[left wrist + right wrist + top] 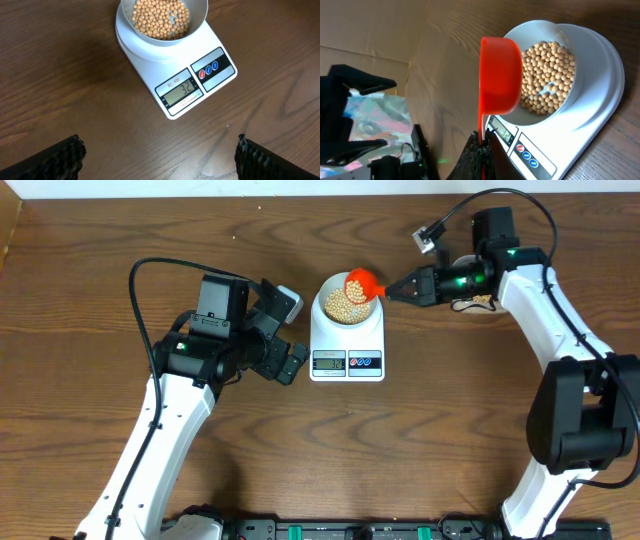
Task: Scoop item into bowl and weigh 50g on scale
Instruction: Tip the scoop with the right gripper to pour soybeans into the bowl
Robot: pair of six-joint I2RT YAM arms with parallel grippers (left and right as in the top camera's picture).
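table [90,300]: brown wood, fills the frame
left gripper [293,332]: left of centre, fingers spread wide, holding nothing; left wrist view shows only two black fingertips [65,155], cut off at the bottom corners
right gripper [397,286]: upper right, clenched on scoop handle, handle mostly hidden in the jaws
scale [347,340]: centre
bowl [323,305]: sits on scale; top cut off in left wrist view
scoop [361,282]: orange, over bowl's right rim, open side up, beans inside
beans [343,306]: piled in bowl
display [181,90]: shows 32; unreadable overhead
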